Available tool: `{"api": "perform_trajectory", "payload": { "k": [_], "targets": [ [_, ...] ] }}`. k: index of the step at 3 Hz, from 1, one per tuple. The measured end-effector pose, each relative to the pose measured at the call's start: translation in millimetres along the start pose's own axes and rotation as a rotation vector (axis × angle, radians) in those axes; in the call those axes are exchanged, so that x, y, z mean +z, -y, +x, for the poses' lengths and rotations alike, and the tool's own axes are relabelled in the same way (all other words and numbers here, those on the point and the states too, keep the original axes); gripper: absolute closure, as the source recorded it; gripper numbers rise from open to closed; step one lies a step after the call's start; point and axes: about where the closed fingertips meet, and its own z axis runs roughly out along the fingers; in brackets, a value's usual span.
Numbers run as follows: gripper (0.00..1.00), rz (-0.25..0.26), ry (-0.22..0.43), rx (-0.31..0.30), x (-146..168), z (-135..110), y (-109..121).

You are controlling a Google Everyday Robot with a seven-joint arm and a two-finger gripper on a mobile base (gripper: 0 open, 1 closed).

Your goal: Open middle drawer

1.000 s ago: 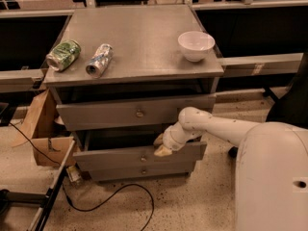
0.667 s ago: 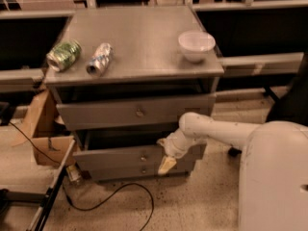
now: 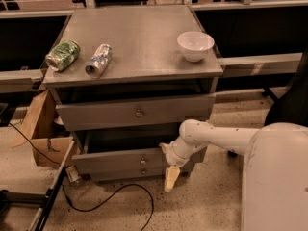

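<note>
Three drawers front the grey desk (image 3: 144, 32), and the middle drawer (image 3: 110, 161), its small brass knob centred, stands pulled partly out below the top drawer (image 3: 96, 115). My pincer (image 3: 170, 178) hangs tip-down just beside the middle drawer's right front corner; it is wide open. A green can (image 3: 62, 55), a silver can (image 3: 98, 60) and a white bowl (image 3: 195, 45) sit on top.

White arm (image 3: 219, 136) reaching left from the robot's body (image 3: 276, 177) at the near right, bent downward at the wrist (image 3: 177, 154). Cream gripper (image 3: 170, 178) hangs low near the scene's centre, tip pointing down at a slant.
</note>
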Motion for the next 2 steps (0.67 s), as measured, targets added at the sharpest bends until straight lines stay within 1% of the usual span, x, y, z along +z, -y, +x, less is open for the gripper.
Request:
{"api": "perform_trajectory", "payload": {
  "k": [1, 2],
  "targets": [
    [0.0, 0.0, 0.0, 0.0, -1.5, -0.8, 0.0],
    [0.25, -0.013, 0.01, -0.012, 5.2, -6.8, -5.8]
  ]
}}
